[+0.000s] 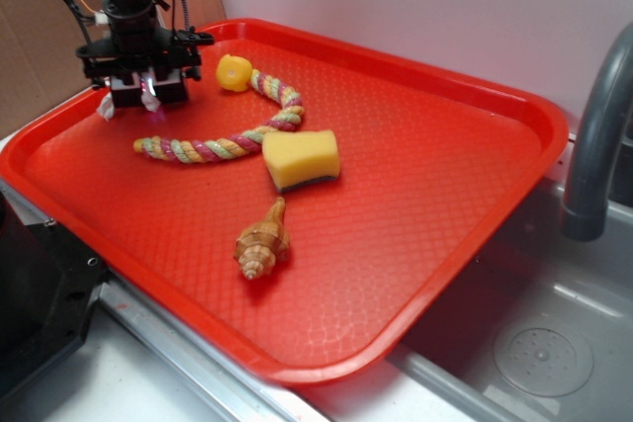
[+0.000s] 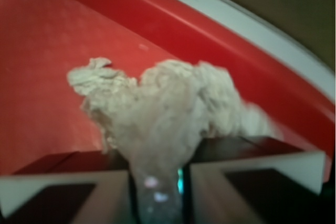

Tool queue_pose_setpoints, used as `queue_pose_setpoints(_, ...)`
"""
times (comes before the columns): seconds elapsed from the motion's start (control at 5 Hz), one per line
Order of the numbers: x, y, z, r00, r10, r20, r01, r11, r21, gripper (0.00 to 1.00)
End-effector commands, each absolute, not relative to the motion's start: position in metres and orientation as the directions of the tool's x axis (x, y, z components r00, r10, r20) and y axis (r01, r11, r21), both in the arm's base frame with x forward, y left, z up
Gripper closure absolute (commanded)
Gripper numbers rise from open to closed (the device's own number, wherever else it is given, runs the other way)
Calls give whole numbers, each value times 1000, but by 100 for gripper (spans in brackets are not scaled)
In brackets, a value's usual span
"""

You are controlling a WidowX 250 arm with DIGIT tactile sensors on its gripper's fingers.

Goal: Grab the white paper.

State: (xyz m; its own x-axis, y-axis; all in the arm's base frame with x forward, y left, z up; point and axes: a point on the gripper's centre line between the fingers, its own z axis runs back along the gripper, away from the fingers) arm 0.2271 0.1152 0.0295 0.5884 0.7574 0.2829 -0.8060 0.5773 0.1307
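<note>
One gripper (image 1: 148,94) down at the far left corner of the red tray (image 1: 425,175), fingers pressed together on the white paper (image 1: 107,105), pinching it. In the wrist view, crumpled wad of paper (image 2: 157,114) squeezed into the narrow slot between the two fingers (image 2: 252,166), its bulk spilling out beyond the tips over the red tray floor (image 2: 42,77), close to the raised rim. In the outside view, only small white scraps showing at the left and beneath the black gripper body. Whether lifted off the tray or resting on it: cannot tell.

Just right of the gripper, a yellow ball (image 1: 234,72), touching one end of a braided rope (image 1: 232,140) in pink, yellow and green, curving down and back toward the left. Yellow sponge (image 1: 302,159) with a dark underside at the bend of the rope, touching it, near the tray's middle. Brown spiral shell (image 1: 263,242) nearer the front, apart from the sponge. Grey tap (image 1: 593,135) at the right edge, above a metal sink (image 1: 544,353) beside the tray.
</note>
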Motion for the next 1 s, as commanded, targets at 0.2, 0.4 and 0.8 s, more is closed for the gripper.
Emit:
queue_pose_setpoints(0.2, 223, 32, 155, 845, 508, 165, -502, 861, -79, 100)
queue_pose_setpoints(0.4, 204, 10, 180, 871, 463, 163, -440, 884, -159, 100)
queue_pose_setpoints(0.8, 182, -1, 184, 902, 408, 142, -373, 901, -220, 100)
